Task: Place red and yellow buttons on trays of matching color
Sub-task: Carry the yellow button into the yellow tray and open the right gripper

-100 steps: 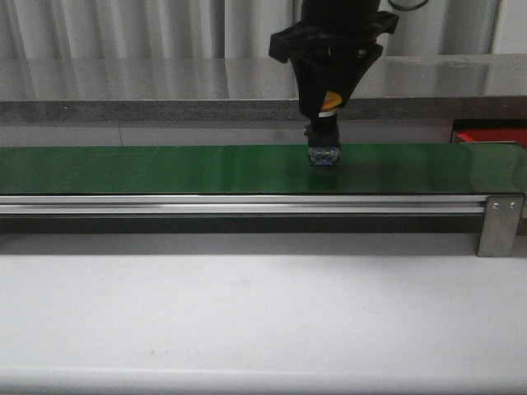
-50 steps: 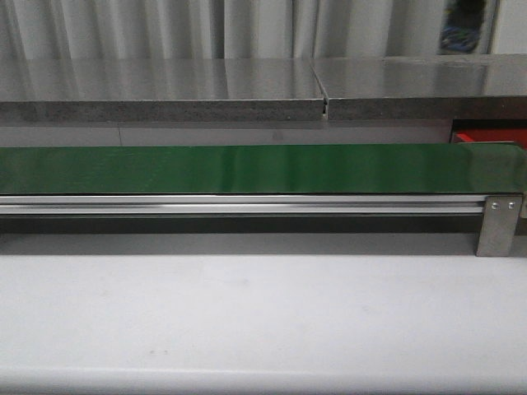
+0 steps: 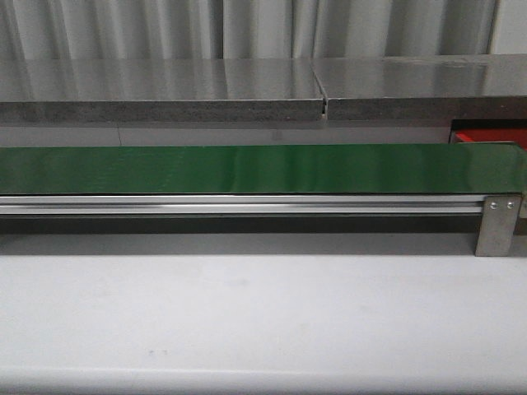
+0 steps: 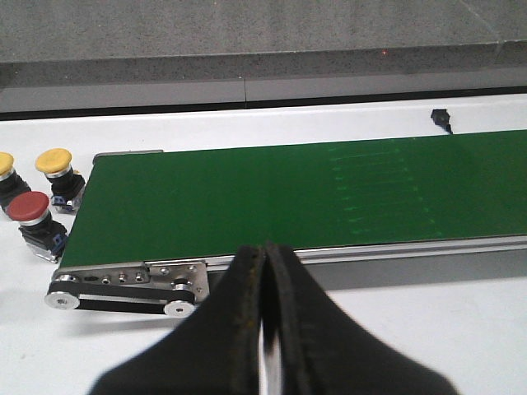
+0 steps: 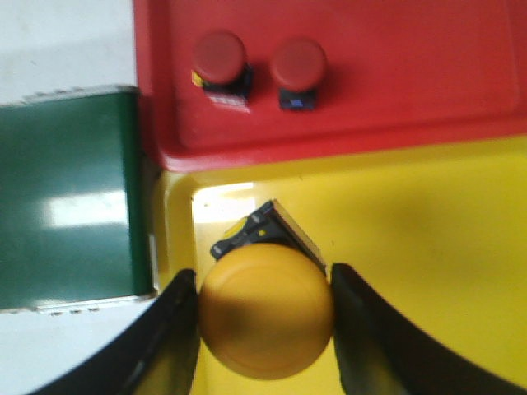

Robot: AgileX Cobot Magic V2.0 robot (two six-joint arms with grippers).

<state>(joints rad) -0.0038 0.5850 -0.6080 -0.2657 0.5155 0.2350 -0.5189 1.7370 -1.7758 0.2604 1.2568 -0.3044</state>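
Green belt (image 3: 247, 169) runs across the front view from side to side, glossy and with nothing on it. A silver rail (image 3: 239, 204) goes along its near edge and ends at a metal bracket (image 3: 498, 224). Behind the far right end of the belt, a small piece of the red tray (image 3: 494, 137) shows. No arm and no gripper is seen from this camera.

From the left wrist camera, the left gripper (image 4: 265, 317) has its 2 black fingers pressed together with almost no gap, and nothing is between them. It hangs over the white table (image 4: 412, 329), close to the roller end of the belt (image 4: 288, 193). Beside that end, on the table, stand a red button (image 4: 31, 210), a yellow button (image 4: 56, 164) just next to it, and 1 more yellow cap (image 4: 4, 164) cut by the picture edge. All 3 are upright on dark bases.

From the right wrist camera, the right gripper (image 5: 265, 325) has its jaws apart by the width of a button cap, and they clamp a yellow button (image 5: 265, 309) on both sides. This button hangs over the yellow tray (image 5: 428, 247), near its corner next to the belt end (image 5: 66, 197). Whether its base touches the tray, I cannot tell. The red tray (image 5: 412, 74) lies edge to edge with the yellow one and holds 2 red buttons (image 5: 220, 56) (image 5: 298, 64), side by side and a little apart.
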